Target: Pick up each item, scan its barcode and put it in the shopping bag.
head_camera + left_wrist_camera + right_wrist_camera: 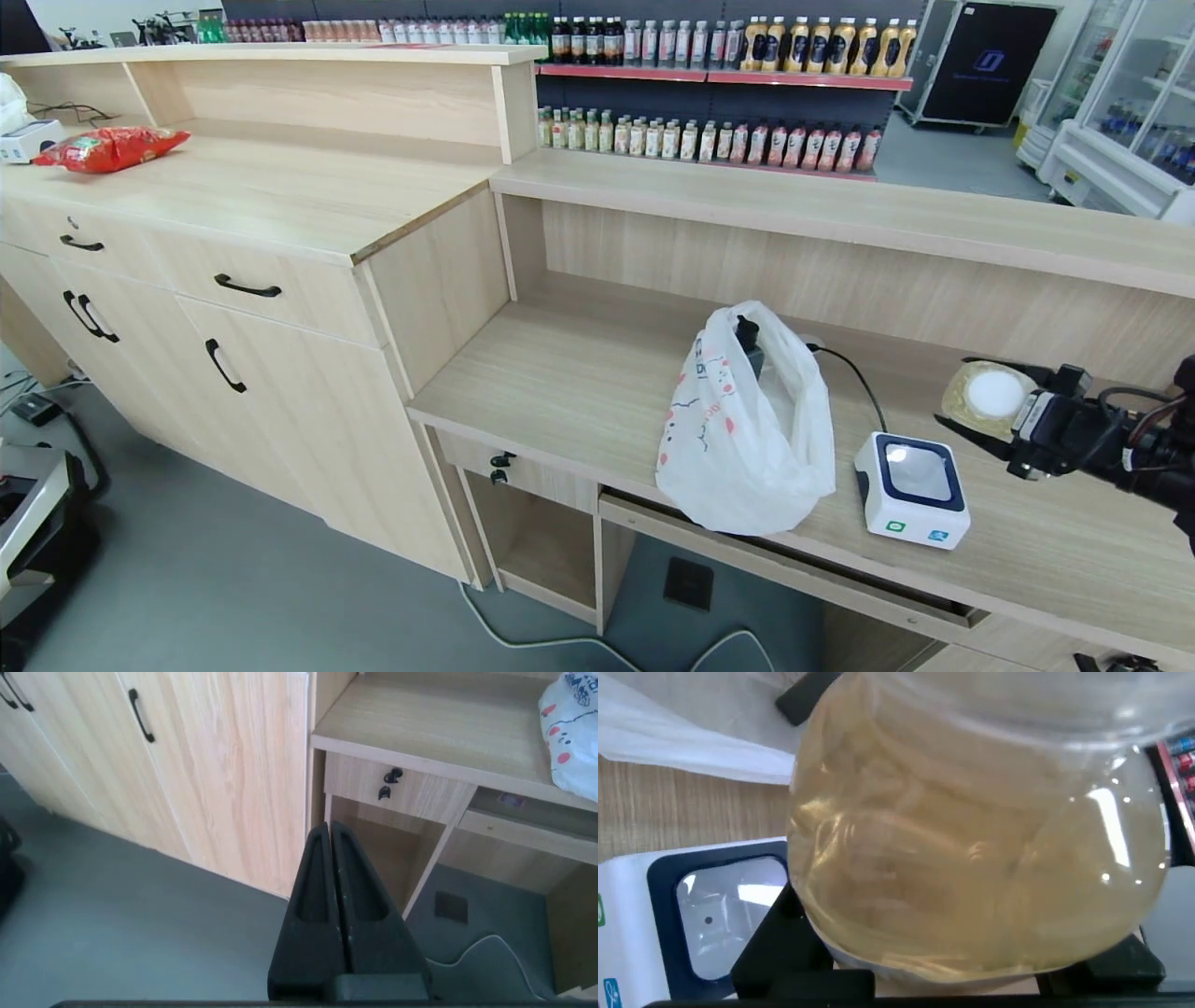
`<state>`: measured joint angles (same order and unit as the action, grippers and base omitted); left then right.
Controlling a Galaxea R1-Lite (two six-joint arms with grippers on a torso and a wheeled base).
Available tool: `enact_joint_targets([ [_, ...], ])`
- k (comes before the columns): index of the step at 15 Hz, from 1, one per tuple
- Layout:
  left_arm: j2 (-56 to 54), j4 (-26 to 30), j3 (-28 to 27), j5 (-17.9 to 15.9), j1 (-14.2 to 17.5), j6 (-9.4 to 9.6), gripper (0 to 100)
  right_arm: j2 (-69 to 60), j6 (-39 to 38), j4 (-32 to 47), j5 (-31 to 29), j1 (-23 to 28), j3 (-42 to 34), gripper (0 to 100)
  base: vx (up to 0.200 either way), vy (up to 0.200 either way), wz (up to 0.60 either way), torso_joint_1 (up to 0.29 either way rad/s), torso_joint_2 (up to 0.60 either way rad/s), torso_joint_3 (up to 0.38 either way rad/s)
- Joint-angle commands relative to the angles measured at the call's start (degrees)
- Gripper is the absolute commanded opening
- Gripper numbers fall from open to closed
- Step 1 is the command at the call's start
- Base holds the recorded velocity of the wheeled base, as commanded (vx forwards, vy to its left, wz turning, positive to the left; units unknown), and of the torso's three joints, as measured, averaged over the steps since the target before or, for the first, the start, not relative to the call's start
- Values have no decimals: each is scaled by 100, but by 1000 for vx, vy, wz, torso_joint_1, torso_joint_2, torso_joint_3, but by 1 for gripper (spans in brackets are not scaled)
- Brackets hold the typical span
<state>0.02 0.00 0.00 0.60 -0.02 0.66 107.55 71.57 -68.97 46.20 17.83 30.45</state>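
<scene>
Clear jar w/ white lid (pixel 993 396) is being held clamped in R gripper (pixel 973 401), just right of and beyond barcode scanner (pixel 913 487) on counter (pixel 579 373). White shopping bag (pixel 747 439) is standing left of scanner. L gripper (pixel 332 889) is hanging low, fingers together

We see a low wooden counter (pixel 560 373) carrying a white shopping bag (pixel 747 439), with a barcode scanner (pixel 913 488) just beside it at 3 o'clock. Toward 10 o'clock, a raised counter (pixel 280 196) holds a red snack packet (pixel 110 147).

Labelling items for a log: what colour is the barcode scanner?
The barcode scanner is white with a dark blue window frame; clearest in the head view.
</scene>
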Motion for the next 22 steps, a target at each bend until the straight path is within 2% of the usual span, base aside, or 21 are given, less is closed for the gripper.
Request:
enact_joint_targets([
  [1,-2,0,0,2,2,4,0,249,24,-2,38,53,5,0,0,0,0,0,0,0],
  [4,-2,0,0,2,2,4,0,443,24,-64,108,36,84,0,0,0,0,0,0,0],
  [8,-2,0,0,2,2,-4,0,724,15,-556,337,-122,136,0,0,0,0,0,0,0],
  [22,-2,0,0,2,2,-4,0,1207,6,-608,381,-228,453,0,0,0,0,0,0,0],
])
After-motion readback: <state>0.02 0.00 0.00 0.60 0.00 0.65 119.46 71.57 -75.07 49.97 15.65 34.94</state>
